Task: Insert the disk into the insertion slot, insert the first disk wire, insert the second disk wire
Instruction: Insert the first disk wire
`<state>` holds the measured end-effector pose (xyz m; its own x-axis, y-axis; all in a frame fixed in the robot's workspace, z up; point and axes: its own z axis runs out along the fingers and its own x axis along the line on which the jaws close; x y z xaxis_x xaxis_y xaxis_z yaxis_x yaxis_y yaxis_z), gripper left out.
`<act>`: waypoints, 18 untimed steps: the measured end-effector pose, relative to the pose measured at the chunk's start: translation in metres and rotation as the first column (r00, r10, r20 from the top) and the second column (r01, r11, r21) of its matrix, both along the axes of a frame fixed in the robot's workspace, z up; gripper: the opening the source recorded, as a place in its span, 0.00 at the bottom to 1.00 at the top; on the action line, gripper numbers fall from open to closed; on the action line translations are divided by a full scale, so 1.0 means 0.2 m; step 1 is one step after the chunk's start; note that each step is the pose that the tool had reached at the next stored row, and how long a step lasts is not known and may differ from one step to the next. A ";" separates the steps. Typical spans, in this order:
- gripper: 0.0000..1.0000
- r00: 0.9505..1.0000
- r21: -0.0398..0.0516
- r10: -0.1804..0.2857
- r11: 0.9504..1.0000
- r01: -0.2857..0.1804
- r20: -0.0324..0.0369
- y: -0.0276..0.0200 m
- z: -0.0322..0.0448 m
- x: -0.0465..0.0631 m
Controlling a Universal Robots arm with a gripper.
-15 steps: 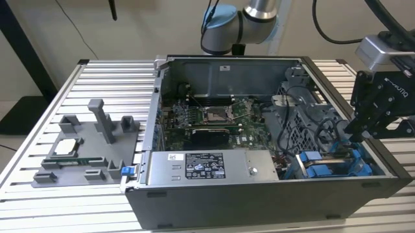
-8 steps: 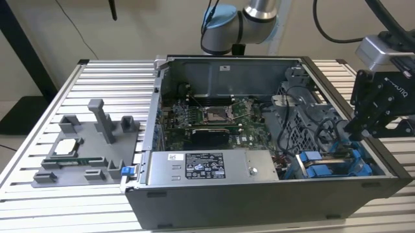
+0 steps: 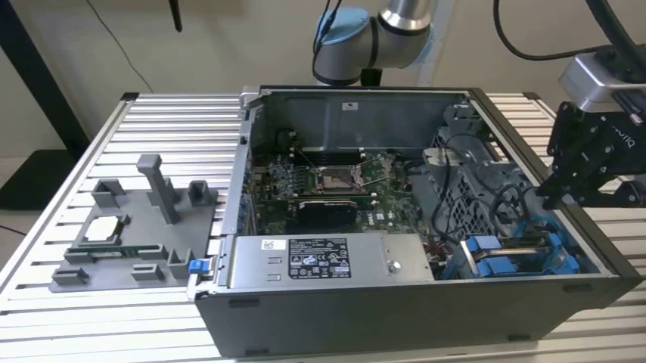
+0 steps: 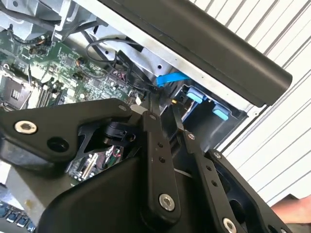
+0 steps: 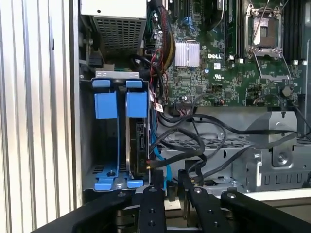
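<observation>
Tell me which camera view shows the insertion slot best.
The first wrist view: the insertion slot lies open along its full length. The exterior view shows it at an angle; the second wrist view catches its blue tabs past the case edge.

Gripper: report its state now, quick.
Gripper: open; it is at the blue wire beside the insertion slot.

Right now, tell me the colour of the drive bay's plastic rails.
Bright blue; the rails show best in the first wrist view.
</observation>
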<state>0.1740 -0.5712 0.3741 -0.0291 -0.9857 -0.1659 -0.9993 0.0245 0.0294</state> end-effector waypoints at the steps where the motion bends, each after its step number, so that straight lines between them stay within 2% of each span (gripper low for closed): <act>1: 1.00 1.000 0.000 0.007 1.000 -0.007 0.003 0.000 -0.006 0.00; 3: 1.00 1.000 0.002 0.025 1.000 -0.025 0.010 -0.001 -0.015 0.01; 5: 1.00 0.999 0.012 0.037 0.999 -0.037 0.011 0.000 -0.019 0.01; 8: 1.00 0.999 0.034 0.046 0.998 -0.046 0.013 0.000 -0.023 0.01; 9: 0.00 0.999 0.045 0.047 0.998 -0.047 0.014 0.000 -0.025 0.01; 11: 0.00 0.999 0.062 0.046 0.997 -0.047 0.016 0.000 -0.027 0.01; 13: 0.00 0.999 0.072 0.046 0.996 -0.047 0.018 0.000 -0.030 0.01; 18: 0.00 0.999 0.074 0.046 0.996 -0.047 0.019 0.000 -0.030 0.01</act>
<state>0.1764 -0.5713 0.3681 0.0202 -0.9709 -0.2385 -0.9996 -0.0238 0.0126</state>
